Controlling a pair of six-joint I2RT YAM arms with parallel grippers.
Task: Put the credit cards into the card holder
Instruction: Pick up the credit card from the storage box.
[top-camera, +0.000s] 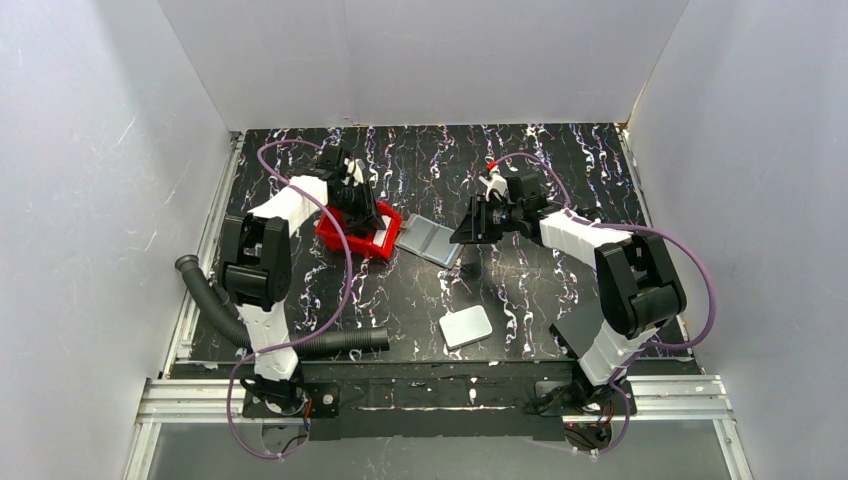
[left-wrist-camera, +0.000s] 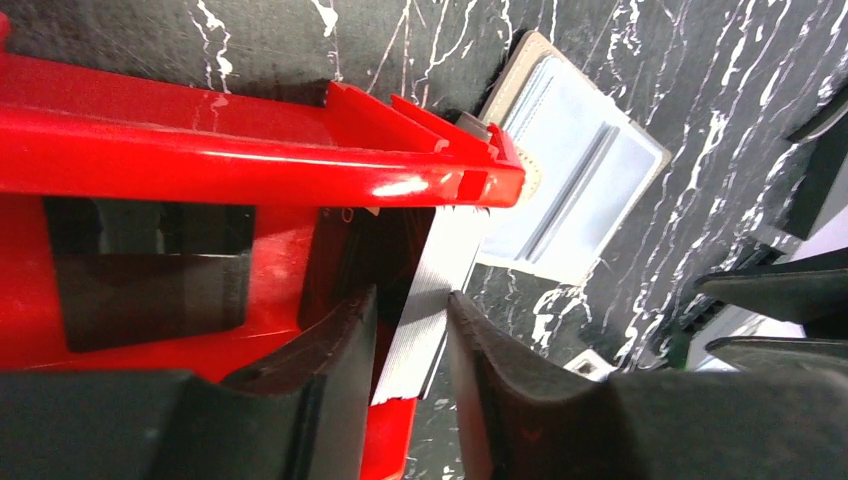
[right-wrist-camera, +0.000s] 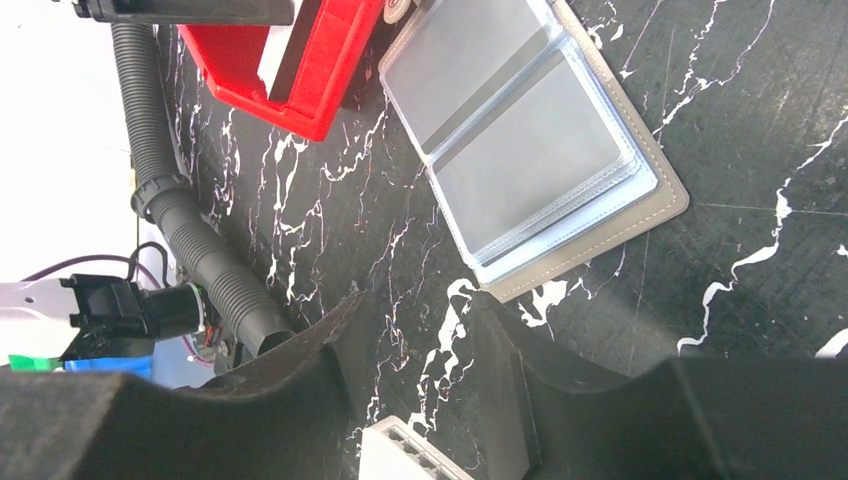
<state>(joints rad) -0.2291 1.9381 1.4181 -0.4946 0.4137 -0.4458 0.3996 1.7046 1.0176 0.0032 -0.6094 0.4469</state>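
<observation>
The card holder (top-camera: 430, 241) lies open on the black marbled table, its clear sleeves (right-wrist-camera: 530, 140) facing up, just right of the red tray (top-camera: 345, 240). A stack of pale credit cards (left-wrist-camera: 430, 300) stands on edge at the tray's right end. My left gripper (left-wrist-camera: 412, 295) straddles it. The right finger (left-wrist-camera: 490, 350) touches the stack's edge, while a dark gap shows on the left finger's side. My right gripper (right-wrist-camera: 420, 305) hovers open and empty over bare table beside the holder's near corner (right-wrist-camera: 500, 290). From above, the left gripper (top-camera: 368, 222) dips into the tray and the right gripper (top-camera: 470, 232) sits right of the holder.
A white rounded slab (top-camera: 466, 326) lies near the front edge, below my right gripper. Dark flat sheets (left-wrist-camera: 150, 270) rest inside the red tray. A black ribbed hose (top-camera: 300, 342) runs along the front left. White walls close in three sides of the table.
</observation>
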